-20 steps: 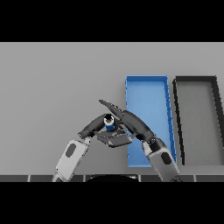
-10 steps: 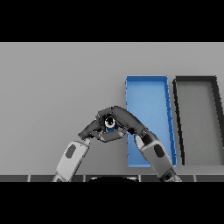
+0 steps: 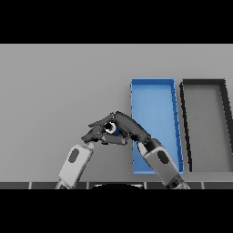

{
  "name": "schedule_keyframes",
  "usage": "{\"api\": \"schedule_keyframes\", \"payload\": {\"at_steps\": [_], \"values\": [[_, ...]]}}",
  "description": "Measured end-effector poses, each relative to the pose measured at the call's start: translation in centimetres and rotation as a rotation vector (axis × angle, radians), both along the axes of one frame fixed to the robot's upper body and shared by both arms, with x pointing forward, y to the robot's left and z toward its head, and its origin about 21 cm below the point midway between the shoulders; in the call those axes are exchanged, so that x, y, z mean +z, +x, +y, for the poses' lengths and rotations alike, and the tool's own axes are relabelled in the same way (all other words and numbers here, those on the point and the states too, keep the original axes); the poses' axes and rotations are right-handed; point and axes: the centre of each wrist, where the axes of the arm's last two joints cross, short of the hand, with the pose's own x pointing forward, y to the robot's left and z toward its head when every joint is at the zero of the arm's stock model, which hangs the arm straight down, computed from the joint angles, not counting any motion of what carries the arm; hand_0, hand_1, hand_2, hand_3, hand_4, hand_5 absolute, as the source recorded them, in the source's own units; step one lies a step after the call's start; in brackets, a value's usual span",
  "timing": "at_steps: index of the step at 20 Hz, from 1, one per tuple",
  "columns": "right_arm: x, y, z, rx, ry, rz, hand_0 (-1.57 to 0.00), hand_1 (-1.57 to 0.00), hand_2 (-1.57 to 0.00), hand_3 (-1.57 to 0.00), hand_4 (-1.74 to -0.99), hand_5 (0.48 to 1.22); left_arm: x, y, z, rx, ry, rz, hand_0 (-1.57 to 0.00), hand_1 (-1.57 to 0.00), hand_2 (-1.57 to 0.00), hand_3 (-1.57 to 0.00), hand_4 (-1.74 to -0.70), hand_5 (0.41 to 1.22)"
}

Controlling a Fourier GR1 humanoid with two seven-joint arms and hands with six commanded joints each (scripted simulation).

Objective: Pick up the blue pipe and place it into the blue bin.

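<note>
Both the left hand (image 3: 94, 133) and right hand (image 3: 129, 128) curl their fingers around the blue pipe (image 3: 110, 129), held beside the blue bin (image 3: 153, 95) for the transfer.

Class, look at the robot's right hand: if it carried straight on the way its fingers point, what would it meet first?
The right hand points up and to the view's left, where the blue pipe and the left hand sit right at its fingertips. It would likely meet those first, then bare grey table; depth is hard to judge.

Lighting is even and moderately bright across the table (image 3: 54, 91). No glare. Shadows are faint and soft, slightly darker beneath the hands. No edge distortion.
</note>
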Motion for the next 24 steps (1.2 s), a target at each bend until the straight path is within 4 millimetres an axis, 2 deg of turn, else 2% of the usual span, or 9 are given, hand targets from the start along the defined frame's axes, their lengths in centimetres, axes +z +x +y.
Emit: {"api": "schedule_keyframes", "payload": {"at_steps": [3, 4, 5, 8, 11, 13, 16, 20, 24], "values": [[0.1, -0.3, 0.2, -0.022, 0.026, -0.004, -1.55, -1.55, -1.55, -1.54, -1.731, 1.19, 0.2, -0.2, 0.1, 0.015, 0.0, -0.034, -1.57, -1.57, -1.57, -1.45, -1.72, 1.221], [0.2, -0.4, 0.4, -0.035, 0.022, -0.012, -1.56, -1.56, -1.56, -1.54, -1.733, 1.196, 0.1, -0.2, 0.0, 0.033, 0.004, -0.067, -1.46, -1.34, -1.29, -1.17, -1.6, 1.221], [0.2, -0.3, 0.2, -0.044, 0.023, -0.017, -1.56, -1.56, -1.56, -1.55, -1.734, 1.201, 0.2, -0.3, 0.3, 0.045, 0.025, -0.081, -1.17, -1.07, -1.03, -0.93, -1.47, 1.221], [0.3, -0.8, 0.8, -0.048, -0.006, 0.011, -1.56, -1.56, -1.56, -1.56, -1.738, 1.211, 0.2, 0.0, 1.1, -0.015, 0.083, -0.079, -0.6, -0.55, -0.53, -0.48, -1.21, 1.221], [0.5, -1.0, 0.7, -0.066, -0.033, 0.012, -1.57, -1.57, -1.57, -1.56, -1.739, 1.216, 0.1, -0.2, 1.0, -0.015, 0.134, -0.085, -0.31, -0.28, -0.27, -0.24, -1.05, 0.938], [0.1, -0.7, 0.9, -0.079, -0.046, 0.0, -1.57, -1.57, -1.57, -1.57, -1.74, 1.218, 0.1, -0.1, 1.0, 0.011, 0.171, -0.035, -0.2, -0.18, -0.17, -0.16, -1.0, 0.77], [0.2, -1.1, 0.6, -0.065, -0.013, -0.029, -1.57, -1.57, -1.57, -1.57, -1.74, 1.219, -0.2, 0.0, 1.1, 0.014, 0.172, 0.006, -0.1, -0.09, -0.09, -0.08, -0.97, 0.603], [0.6, -0.8, 0.9, -0.066, 0.027, -0.002, -1.57, -1.57, -1.57, -1.57, -1.741, 1.22, -0.3, -0.1, 1.4, 0.039, 0.189, 0.003, -0.04, -0.04, -0.04, -0.03, -0.94, 0.495], [2.4, -0.7, 0.9, -0.036, 0.13, 0.081, -1.57, -1.57, -1.57, -1.57, -1.741, 1.221, -0.7, -0.1, 1.4, 0.048, 0.194, 0.006, -0.02, -0.01, -0.01, -0.01, -0.91, 0.47]]}}
